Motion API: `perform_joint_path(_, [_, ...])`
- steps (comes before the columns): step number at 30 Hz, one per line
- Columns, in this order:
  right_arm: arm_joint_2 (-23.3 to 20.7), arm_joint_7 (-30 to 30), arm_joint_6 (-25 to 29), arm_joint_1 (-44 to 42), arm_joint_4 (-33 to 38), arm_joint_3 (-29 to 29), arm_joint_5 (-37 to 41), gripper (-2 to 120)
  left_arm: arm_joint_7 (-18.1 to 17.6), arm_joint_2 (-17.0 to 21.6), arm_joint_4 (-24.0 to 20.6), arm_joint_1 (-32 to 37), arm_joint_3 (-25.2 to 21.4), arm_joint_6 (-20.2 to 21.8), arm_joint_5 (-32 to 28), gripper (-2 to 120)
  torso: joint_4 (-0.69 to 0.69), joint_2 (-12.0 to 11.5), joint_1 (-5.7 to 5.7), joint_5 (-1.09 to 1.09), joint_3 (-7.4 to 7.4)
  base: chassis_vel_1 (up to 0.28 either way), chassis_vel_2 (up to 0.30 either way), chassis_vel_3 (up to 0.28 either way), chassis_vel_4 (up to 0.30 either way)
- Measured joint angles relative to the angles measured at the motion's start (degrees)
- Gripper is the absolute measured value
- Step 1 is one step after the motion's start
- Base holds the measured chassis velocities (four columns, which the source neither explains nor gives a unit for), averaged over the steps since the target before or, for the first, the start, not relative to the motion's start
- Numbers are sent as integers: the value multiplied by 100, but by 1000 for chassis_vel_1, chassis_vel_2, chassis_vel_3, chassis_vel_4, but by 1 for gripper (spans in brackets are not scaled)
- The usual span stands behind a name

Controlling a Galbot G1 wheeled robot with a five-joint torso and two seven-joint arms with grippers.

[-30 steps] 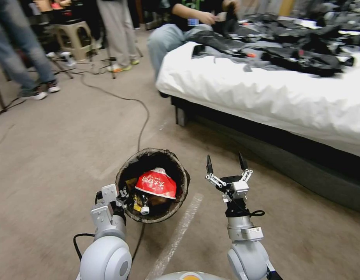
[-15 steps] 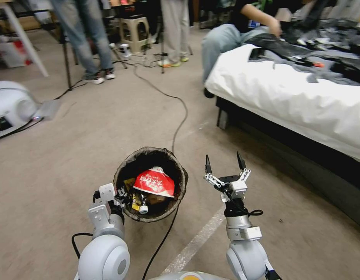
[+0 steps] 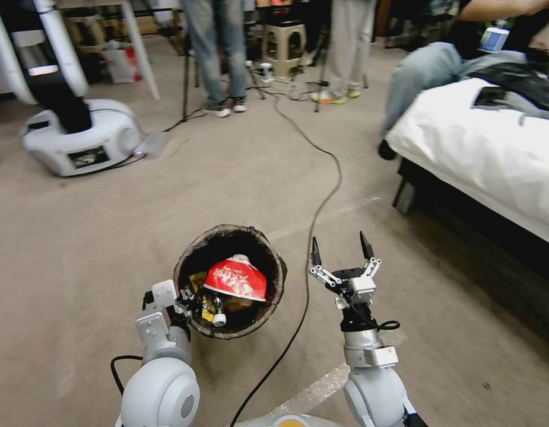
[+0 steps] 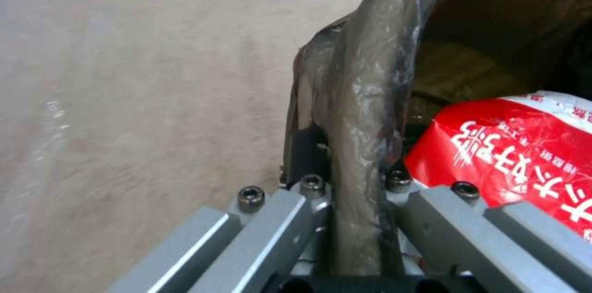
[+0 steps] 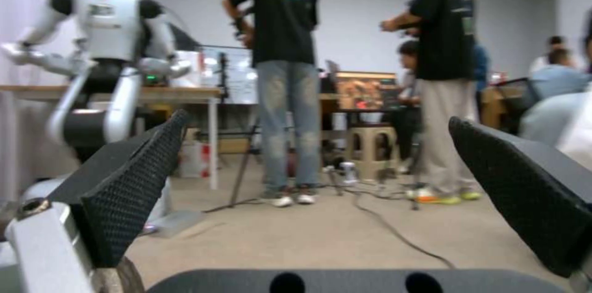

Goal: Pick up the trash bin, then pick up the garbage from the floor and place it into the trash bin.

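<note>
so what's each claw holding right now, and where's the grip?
Left claw is shut on the trash bin, pinching its bag-lined rim on the near-left side. Right claw is open and holds nothing.

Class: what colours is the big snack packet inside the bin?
Red and white snack packet; head view shows it best.

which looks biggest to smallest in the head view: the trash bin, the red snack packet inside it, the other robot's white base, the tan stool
1. The trash bin.
2. The other robot's white base, close to it in looks, though it sits farther off, so its true size is unsure.
3. The red snack packet.
4. The tan stool, far back.
</note>
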Motion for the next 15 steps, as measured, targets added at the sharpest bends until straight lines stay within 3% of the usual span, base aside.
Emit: perform_joint_path(15, [-36, -44, -36, 11, 15, -97, -53, 100, -27, 25, 100, -54, 59, -24, 37, 0, 1, 0, 0, 0, 0, 102, 104, 99, 103])
